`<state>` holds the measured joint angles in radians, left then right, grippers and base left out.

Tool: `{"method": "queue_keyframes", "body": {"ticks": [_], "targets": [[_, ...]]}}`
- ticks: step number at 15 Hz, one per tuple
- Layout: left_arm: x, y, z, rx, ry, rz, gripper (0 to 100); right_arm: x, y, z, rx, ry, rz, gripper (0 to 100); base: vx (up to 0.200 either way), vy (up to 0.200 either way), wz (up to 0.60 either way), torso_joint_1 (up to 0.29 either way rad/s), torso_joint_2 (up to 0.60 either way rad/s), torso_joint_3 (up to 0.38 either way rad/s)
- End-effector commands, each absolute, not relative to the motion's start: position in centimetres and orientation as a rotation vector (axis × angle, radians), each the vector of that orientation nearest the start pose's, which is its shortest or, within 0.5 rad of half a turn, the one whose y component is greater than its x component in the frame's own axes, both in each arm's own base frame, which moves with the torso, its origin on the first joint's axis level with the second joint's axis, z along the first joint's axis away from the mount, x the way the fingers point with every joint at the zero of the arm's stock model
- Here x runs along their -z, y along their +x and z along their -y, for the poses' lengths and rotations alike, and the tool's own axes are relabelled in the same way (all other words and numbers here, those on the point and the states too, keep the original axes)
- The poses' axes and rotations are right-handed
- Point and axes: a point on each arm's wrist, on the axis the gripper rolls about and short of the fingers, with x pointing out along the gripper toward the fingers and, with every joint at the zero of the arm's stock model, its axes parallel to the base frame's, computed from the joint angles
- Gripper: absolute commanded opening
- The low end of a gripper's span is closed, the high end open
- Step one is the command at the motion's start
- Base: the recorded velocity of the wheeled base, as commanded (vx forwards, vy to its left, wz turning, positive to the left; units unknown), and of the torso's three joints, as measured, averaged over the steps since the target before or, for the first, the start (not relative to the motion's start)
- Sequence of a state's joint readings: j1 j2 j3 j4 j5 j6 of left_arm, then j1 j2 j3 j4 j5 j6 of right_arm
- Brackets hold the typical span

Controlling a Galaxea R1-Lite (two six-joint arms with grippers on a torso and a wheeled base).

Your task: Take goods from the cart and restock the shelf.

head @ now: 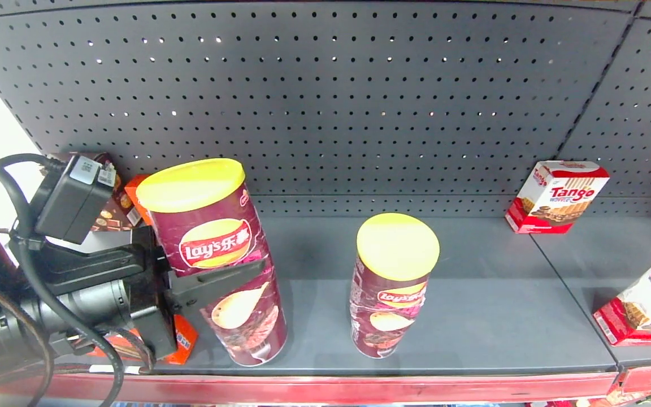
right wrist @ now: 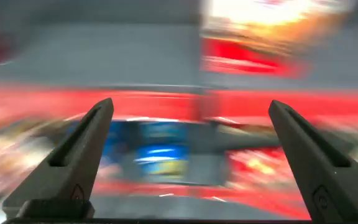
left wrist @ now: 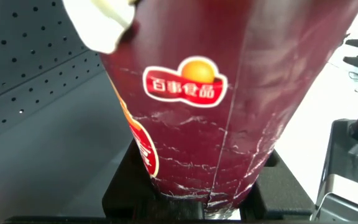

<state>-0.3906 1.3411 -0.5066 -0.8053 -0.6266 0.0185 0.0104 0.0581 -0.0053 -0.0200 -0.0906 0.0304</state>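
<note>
Restock looks partway done, by my read. Orange box (head: 183, 339) lies at lower left of the head frame, just behind the left gripper (head: 229, 274), whose jaws pinch a can (head: 207, 226) round its middle. That can is left of centre, tipped slightly, base at the front edge of the shelf (head: 500, 305); can't tell if it touches down or hangs just above. It is not yet let go, so this placement isn't finished. Can look: maroon tube, flat yellow lid, chip picture low on the side. Left wrist view has the can (left wrist: 229, 112) close up: glossy wrap creased, seam running down it, seated between the finger bases. Second can (head: 393, 282) stands upright at centre, apart from the first, same look, counts as stocked. Wafer box (head: 557, 195) sits at upper right against the back panel, and another wafer box (head: 642, 308) at the right edge on the next shelf bay. Right gripper (right wrist: 188, 155) has jaws spread with nothing between them, background blurred. How many goods remain to stock I can't tell.
</note>
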Motion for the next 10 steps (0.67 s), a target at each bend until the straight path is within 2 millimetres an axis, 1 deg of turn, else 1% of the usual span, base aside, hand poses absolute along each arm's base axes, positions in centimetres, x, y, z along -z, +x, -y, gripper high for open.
{"method": "queue_keyframes", "body": {"ticks": [1, 4, 5, 7, 10], "targets": [[-20.92, 18.31, 9.15, 1.028, 0.013, -0.027, 0, -7.59, -2.27, 0.2, 0.09, 0.028, 0.001, 100, 0.0, 0.0, 0.0, 0.0, 0.0, 0.0], [-20.84, 18.13, 9.24, 1.034, 0.012, -0.035, 0, -7.59, -2.27, 0.19, 0.086, 0.02, 0.001, 100, 0.0, 0.0, 0.0, 0.0, 0.0, 0.0], [-21.07, 18.11, 9.61, 1.049, 0.014, -0.026, 0, -7.57, -2.27, 0.19, 0.086, 0.02, -0.001, 100, 0.0, 0.0, 0.0, 0.0, 0.0, 0.0], [-21.73, 18.64, 9.77, 1.043, 0.015, -0.008, 0, -7.57, -2.27, 0.19, 0.086, 0.02, -0.001, 100, 0.0, 0.0, 0.0, 0.0, 0.0, 0.0], [-21.56, 19.05, 10.14, 1.052, 0.015, -0.017, 0, -7.57, -2.27, 0.19, 0.086, 0.02, -0.001, 100, 0.0, 0.0, 0.0, 0.0, 0.0, 0.0]]}}
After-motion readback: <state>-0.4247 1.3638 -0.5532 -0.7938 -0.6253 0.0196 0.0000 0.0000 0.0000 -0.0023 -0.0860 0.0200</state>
